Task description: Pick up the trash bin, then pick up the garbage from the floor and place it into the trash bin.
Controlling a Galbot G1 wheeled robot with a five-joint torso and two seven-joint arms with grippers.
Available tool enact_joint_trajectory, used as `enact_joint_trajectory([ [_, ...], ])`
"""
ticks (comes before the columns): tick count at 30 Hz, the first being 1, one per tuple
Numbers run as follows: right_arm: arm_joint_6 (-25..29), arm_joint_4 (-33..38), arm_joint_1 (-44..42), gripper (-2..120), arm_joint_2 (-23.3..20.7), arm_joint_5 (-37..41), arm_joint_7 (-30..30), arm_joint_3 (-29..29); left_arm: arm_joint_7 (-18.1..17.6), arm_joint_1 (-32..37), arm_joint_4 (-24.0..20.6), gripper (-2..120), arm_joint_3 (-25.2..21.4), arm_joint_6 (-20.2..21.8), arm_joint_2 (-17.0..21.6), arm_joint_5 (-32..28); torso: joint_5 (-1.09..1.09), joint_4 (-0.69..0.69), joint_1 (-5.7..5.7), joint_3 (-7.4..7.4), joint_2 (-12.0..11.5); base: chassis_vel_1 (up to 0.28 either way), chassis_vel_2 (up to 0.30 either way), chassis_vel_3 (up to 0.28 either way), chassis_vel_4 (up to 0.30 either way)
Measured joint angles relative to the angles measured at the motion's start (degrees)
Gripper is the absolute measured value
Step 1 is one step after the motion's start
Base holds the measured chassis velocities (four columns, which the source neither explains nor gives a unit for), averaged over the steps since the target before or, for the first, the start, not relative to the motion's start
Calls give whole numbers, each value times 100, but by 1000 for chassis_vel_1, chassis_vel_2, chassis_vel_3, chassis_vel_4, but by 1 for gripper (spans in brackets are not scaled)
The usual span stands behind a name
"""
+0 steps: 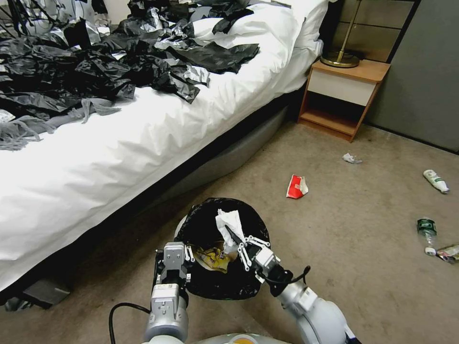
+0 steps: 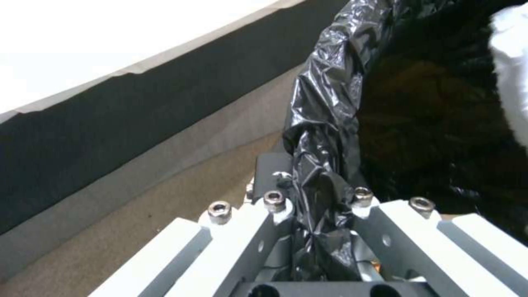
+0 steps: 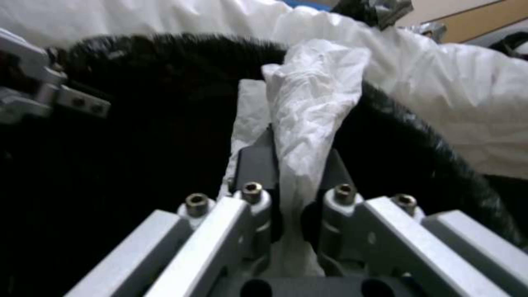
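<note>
A crumpled white tissue (image 3: 308,107) is between the jaws of the right gripper (image 1: 235,241) over the mouth of the small round black-lined trash bin (image 1: 210,286), whose rim is pinched by the left gripper (image 2: 316,198) beside the white bed (image 1: 95,167).

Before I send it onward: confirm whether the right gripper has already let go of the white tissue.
No: in the right wrist view the right gripper is just opening, with the white tissue still between its jaws over the trash bin.
</note>
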Motion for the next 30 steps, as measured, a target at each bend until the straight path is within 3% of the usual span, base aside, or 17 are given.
enact_joint_trajectory([
  [24,-145,-40,-62,98,17,-135,103,-155,5,-4,44,2,109,-15,-36,71,0,-1,-1,0,0,0,0,0,0],
  [30,-119,7,-119,100,-1,-166,100,-133,5,6,44,2,119,-21,-36,88,0,-1,-1,0,0,0,0,0,0],
])
